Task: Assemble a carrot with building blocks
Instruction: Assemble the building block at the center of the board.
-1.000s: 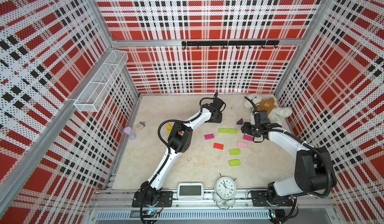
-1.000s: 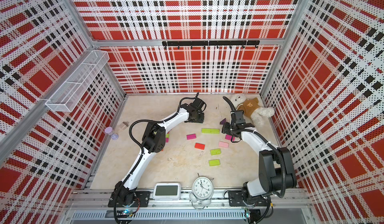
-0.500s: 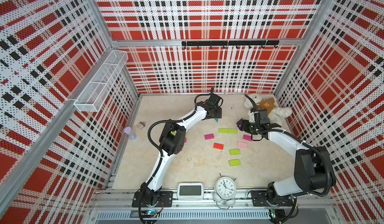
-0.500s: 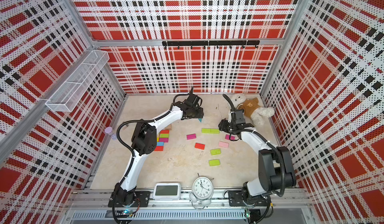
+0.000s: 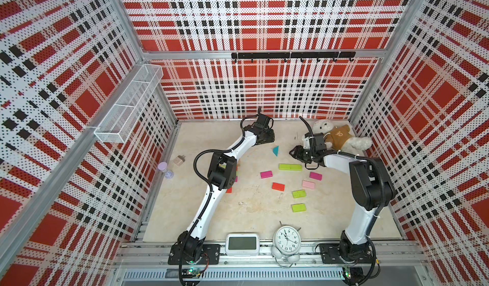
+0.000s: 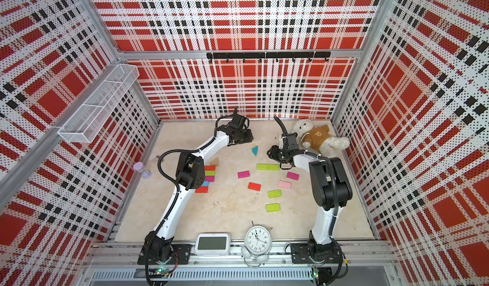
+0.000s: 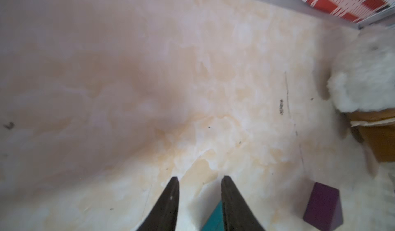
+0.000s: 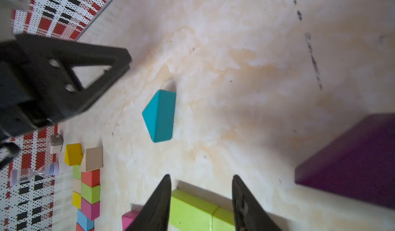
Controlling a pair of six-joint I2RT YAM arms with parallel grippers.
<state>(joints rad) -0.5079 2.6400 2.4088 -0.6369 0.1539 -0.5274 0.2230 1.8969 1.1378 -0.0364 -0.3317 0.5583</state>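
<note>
Pickup seems the step in hand: the teal wedge [image 5: 275, 151] lies free near the bench's [image 5: 251, 213] far edge, beside the left hand [image 7: 199, 177], slightly parted and empty, while the right hand [image 8: 201, 175], spread and empty by the lime bricks [image 5: 290, 167], must next lower and pinch one.

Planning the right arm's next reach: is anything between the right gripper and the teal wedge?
Nothing visible does. In the right wrist view, bare table lies between the right gripper and the teal wedge. The purple wedge sits off to one side, the lime bricks behind its tips.
</note>
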